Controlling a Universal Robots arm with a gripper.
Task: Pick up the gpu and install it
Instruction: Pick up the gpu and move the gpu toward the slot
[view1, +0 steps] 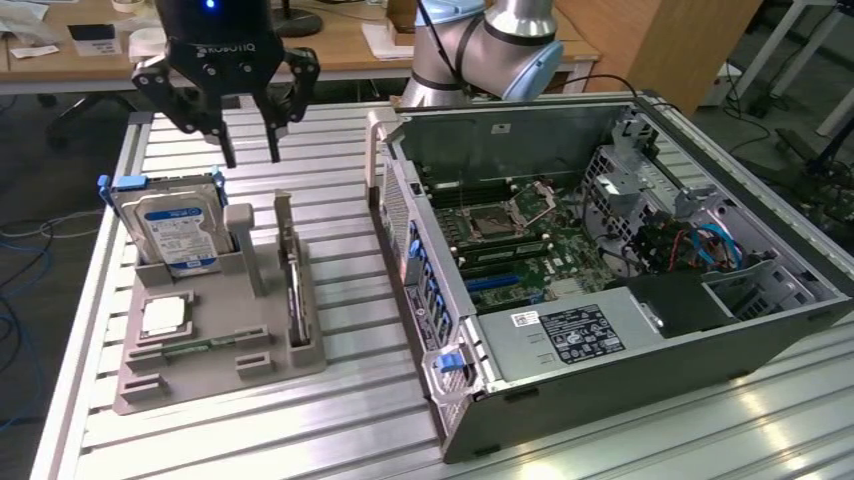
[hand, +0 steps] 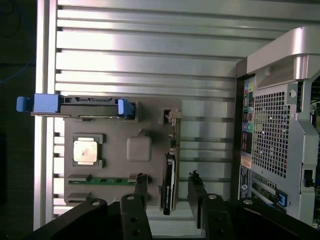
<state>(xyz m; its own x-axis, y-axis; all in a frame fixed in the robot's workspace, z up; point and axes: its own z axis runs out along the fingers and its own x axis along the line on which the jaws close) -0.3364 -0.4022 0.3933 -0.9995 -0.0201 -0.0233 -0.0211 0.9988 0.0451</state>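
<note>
Slatted alu table (view1: 334, 420): pincer (view1: 252, 158) open, empty, over gpu (view1: 288, 275) upright in holder (view1: 200, 375).

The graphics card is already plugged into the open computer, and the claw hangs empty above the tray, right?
No: the exterior view shows the gpu standing on edge in the grey tray, not in the computer. The gripper does hang empty above it.
</note>
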